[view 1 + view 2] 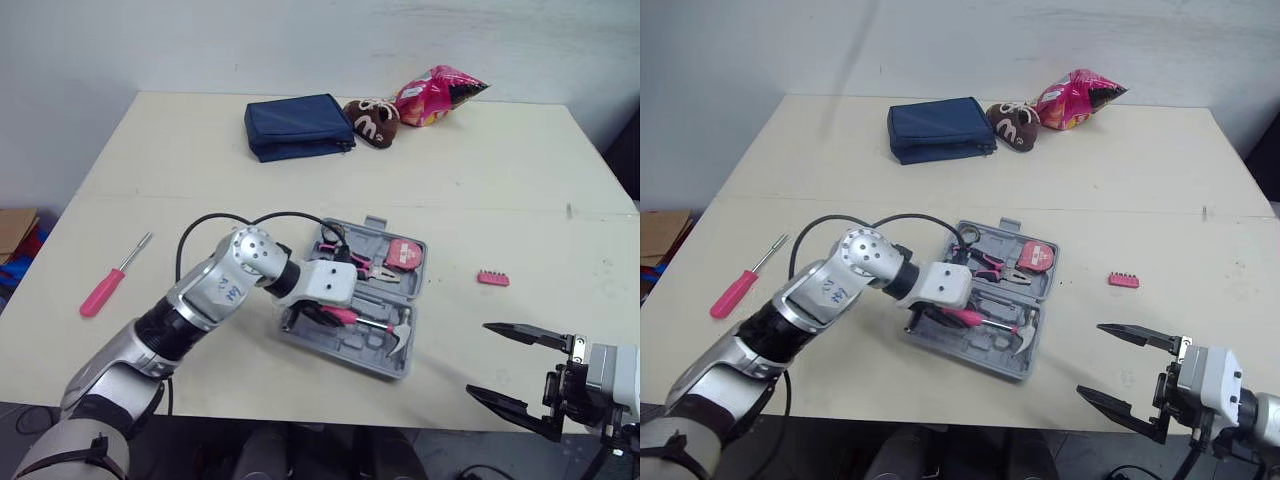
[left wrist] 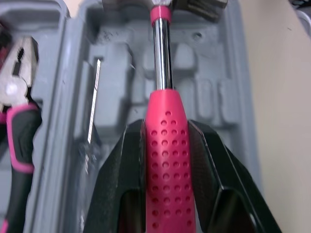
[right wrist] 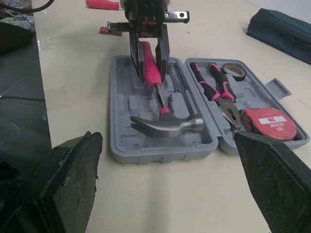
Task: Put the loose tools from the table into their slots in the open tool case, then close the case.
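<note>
Cream tabletop (image 1: 500, 170) fills the scene below a pale wall. Near its front edge an open grey plastic tool case (image 1: 345, 352) lies flat, both halves up. Well behind it sit a navy blue fabric pouch (image 1: 297, 126) and a crinkled pink snack bag (image 1: 437, 96). The left gripper (image 2: 165, 127) reaches over the case's near half, its black fingers clamped on the dimpled grip of a pink-handled steel claw hammer (image 3: 167, 124), whose head lies inside that half at the end away from the gripper. The right gripper (image 1: 478, 359) hovers at the table's near right edge, fingers spread wide, holding nothing. A pink-handled screwdriver (image 1: 105, 287) lies loose, well left of the case. Pink-and-black pliers (image 3: 218, 92) and a red tape measure (image 3: 267, 121) sit in the far half. A small pink bit holder (image 1: 492, 278) lies right of the case.
</note>
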